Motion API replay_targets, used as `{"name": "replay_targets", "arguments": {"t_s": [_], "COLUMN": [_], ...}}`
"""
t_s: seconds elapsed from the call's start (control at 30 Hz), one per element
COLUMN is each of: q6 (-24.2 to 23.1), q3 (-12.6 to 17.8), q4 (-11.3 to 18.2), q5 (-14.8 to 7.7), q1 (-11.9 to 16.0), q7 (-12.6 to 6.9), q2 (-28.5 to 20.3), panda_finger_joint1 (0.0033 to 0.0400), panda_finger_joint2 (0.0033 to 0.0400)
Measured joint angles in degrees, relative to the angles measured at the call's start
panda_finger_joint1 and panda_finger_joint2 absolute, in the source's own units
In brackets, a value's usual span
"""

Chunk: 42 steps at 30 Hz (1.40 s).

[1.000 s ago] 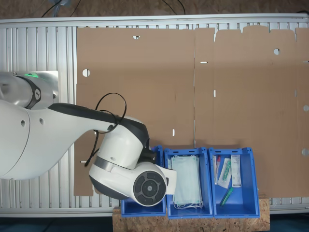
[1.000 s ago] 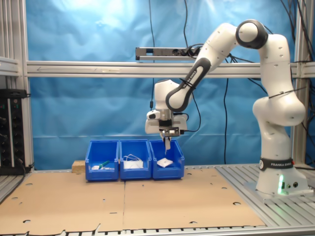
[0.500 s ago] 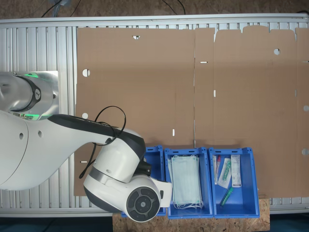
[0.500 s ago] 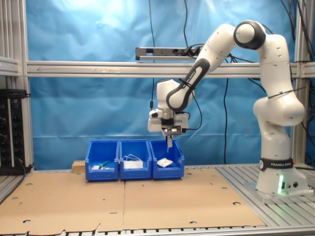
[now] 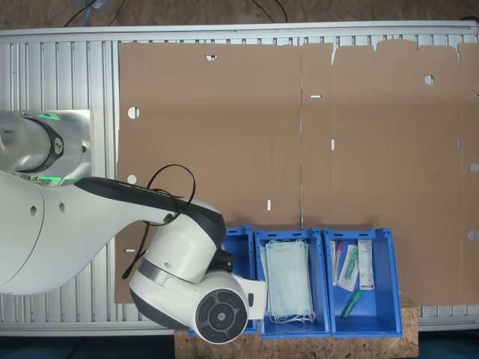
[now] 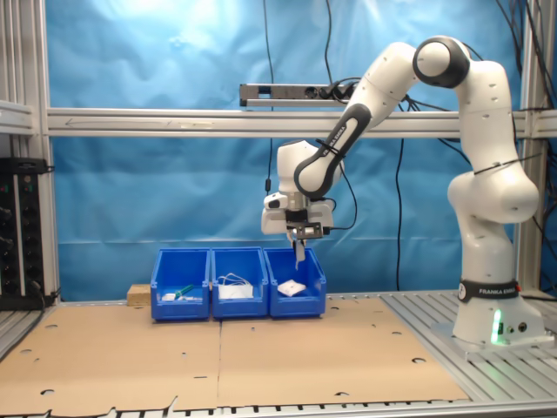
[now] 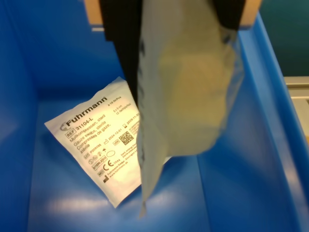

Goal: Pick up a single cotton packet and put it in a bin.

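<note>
A small flat white cotton packet [image 7: 186, 92] hangs edge-down from the claw [image 7: 169, 19], whose dark fingers [image 7: 120, 43] are pinched closed on its upper edge. In the wrist view the packet dangles above the inside of a blue rectangular plastic bin [image 7: 270, 145] and clear of its floor. In the second exterior view the held packet [image 6: 298, 255] shows as a thin pale strip below the claw [image 6: 298, 239], just above the bin's [image 6: 296, 300] rim.

A second white squarish packet with fine dark print [image 7: 99, 145] lies flat on the floor of this same bin, partly behind the hanging one in the wrist view; in the second exterior view it shows as a white patch [image 6: 291, 286] inside the bin.

This bin is the one at the second exterior view's right end of a row of three like blue bins set side by side and touching. The middle bin [image 5: 292, 329] holds a stack of pale green face masks [image 5: 288, 280], and the far bin [image 5: 389, 284] holds long narrow syringe packets [image 5: 364, 263] and a green-tipped item. In the first exterior view the white robot arm [image 5: 187, 284] covers most of the bin under the claw.

The bins stand at the edge of a desk covered with flat brown cardboard sheets [image 5: 299, 134], laid on ribbed aluminium [image 5: 67, 75]. A blue backdrop [image 6: 157, 174] hangs behind.
</note>
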State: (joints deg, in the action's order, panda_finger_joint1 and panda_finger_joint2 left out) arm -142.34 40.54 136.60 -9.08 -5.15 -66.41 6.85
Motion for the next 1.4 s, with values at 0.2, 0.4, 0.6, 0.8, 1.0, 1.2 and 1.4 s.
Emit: {"name": "replay_targets", "arguments": {"t_s": [0.2, 0.4, 0.6, 0.8, 1.0, 1.2, 1.4], "q6": [-0.04, -0.06, -0.08, -0.09, -0.09, -0.09, -0.09], "q3": [0.0, 0.0, 0.0, 0.0, 0.0, 0.0, 0.0], "q4": [0.0, 0.0, 0.0, 0.0, 0.0, 0.0, 0.0], "q5": [0.0, 0.0, 0.0, 0.0, 0.0, 0.0, 0.0], "q1": [0.0, 0.0, 0.0, 0.0, 0.0, -0.02, -0.02], "q7": [-0.72, -1.17, -1.8, -2.08, -2.18, -2.26, -2.49], "q2": [0.01, 0.01, 0.01, 0.01, 0.01, 0.01, 0.01], "panda_finger_joint1": [0.0055, 0.0055, 0.0055, 0.0055, 0.0055, 0.0055, 0.0055], "panda_finger_joint2": [0.0055, 0.0055, 0.0055, 0.0055, 0.0055, 0.0055, 0.0055]}}
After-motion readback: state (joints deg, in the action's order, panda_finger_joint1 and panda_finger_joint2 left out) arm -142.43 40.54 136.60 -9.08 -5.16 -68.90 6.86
